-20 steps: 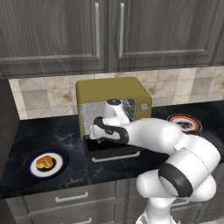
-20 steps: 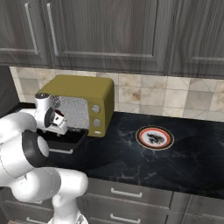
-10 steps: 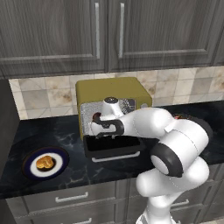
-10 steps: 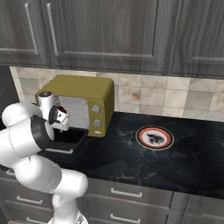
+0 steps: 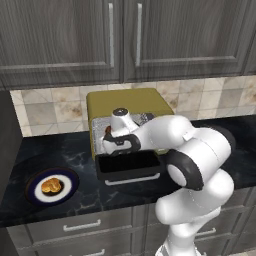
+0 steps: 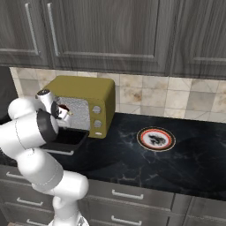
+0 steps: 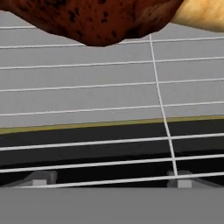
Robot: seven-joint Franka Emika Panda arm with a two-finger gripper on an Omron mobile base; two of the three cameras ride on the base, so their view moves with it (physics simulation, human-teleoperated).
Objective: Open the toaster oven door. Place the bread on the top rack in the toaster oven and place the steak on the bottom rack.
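Observation:
The olive-yellow toaster oven (image 5: pixel 131 102) (image 6: pixel 84 88) stands at the back of the counter. The toaster oven door (image 5: pixel 129 167) lies folded down flat. My gripper (image 5: pixel 114 135) (image 6: pixel 62 112) (image 7: pixel 111 180) is at the oven mouth, open, with its fingertips (image 7: pixel 40 178) wide apart and holding nothing. Just ahead of them a reddish-brown, dark-speckled lump with a golden-tan end (image 7: pixel 105 19) lies on a wire rack (image 7: pixel 87 83); I cannot tell which rack. A golden-brown bread roll (image 5: pixel 51 186) sits on a plate at the left. The plate at the right is empty.
The blue-rimmed plate (image 5: pixel 34 197) is near the counter's front left edge. The red-rimmed plate (image 6: pixel 142 133) lies right of the oven on the black marble counter (image 6: pixel 132 167). Dark cabinets (image 5: pixel 125 35) hang above, and drawers run below the counter.
The hand has stayed at the oven mouth with its jaws wide. The elbow and forearm have swung in closer to the oven front. Both plates are as before.

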